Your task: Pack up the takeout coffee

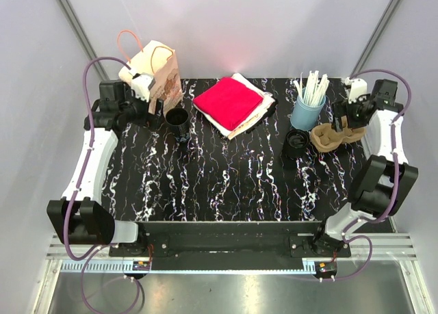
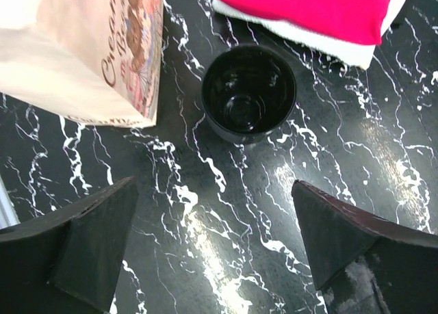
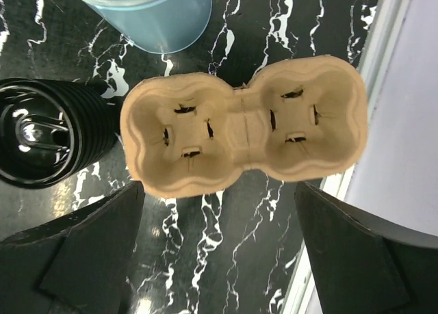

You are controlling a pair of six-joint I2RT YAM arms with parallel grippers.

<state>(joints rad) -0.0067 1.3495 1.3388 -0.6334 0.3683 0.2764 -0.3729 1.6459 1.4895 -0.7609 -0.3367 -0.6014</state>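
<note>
Cup, black, empty, upright, sits just left of red cloth, w/ paper bag further left. L gripper hovers above it, pointing down, jaws wide. Cup carrier lies well right of cloth; R gripper over it, jaws wide, holding nothing.

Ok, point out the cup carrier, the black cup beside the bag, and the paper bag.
cup carrier point(image 3: 241, 122), right wrist view, on the bridge between its wells.
black cup point(image 2: 246, 112), left wrist view, on its inside bottom.
paper bag point(image 2: 75, 61), left wrist view, on its side panel.
</note>
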